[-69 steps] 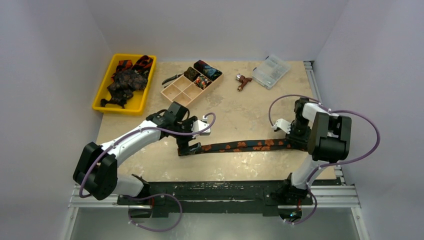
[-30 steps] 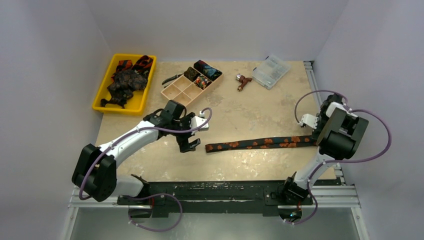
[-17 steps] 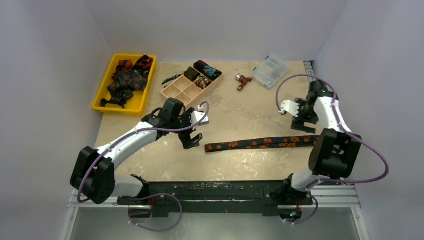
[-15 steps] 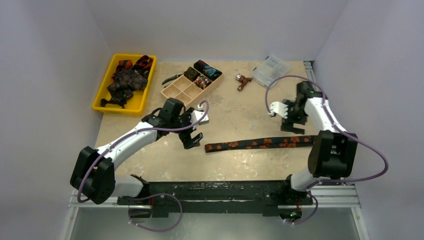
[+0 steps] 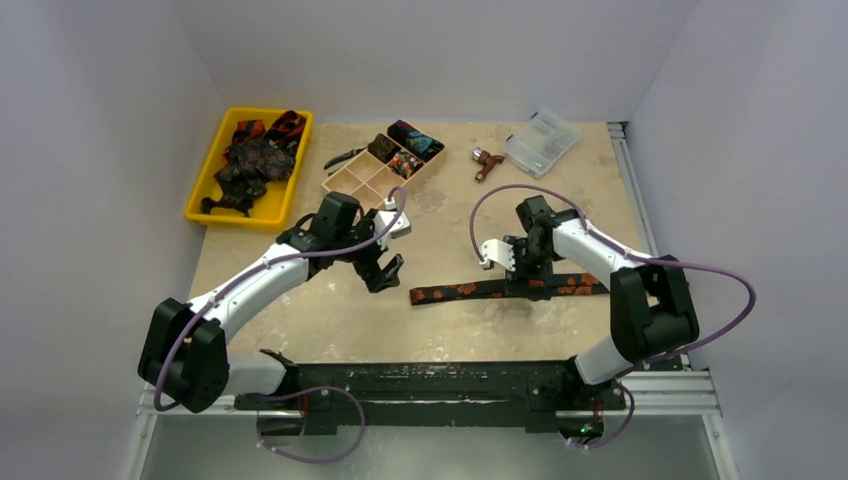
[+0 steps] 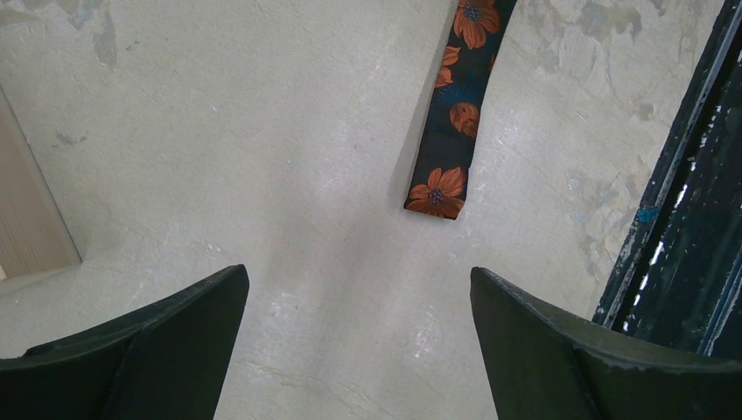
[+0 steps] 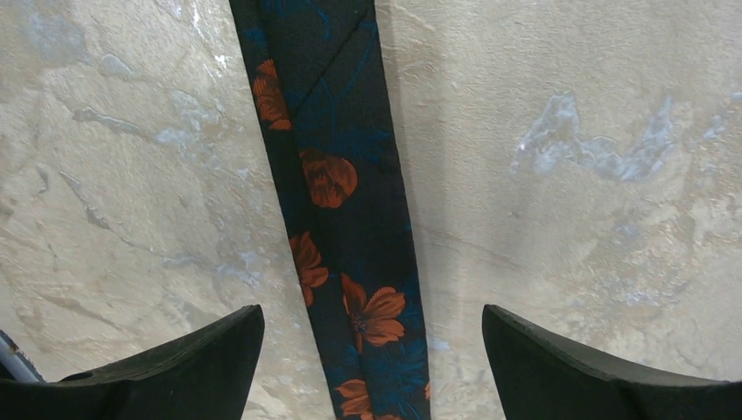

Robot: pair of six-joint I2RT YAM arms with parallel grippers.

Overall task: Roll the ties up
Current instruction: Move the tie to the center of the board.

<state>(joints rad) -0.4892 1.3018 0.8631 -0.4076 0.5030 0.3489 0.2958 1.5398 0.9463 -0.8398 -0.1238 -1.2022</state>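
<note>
Tie point(image 5: 500, 289): lay flat on the table point(image 5: 450, 215), stretched left to right, closer to the near edge.
Left arm: extended toward mid-table, wrist tipped down. Gripper point(image 5: 385, 272) spread, empty, just left of the tie's narrow end.
Right arm: bent inward, wrist pointing down. Gripper point(image 7: 372, 319) spread, straddling the tie's middle, not pinching.

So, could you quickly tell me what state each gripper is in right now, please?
Left gripper: open, holding nothing, beside the end of the tie.
Right gripper: open, holding nothing, over the tie.
</note>
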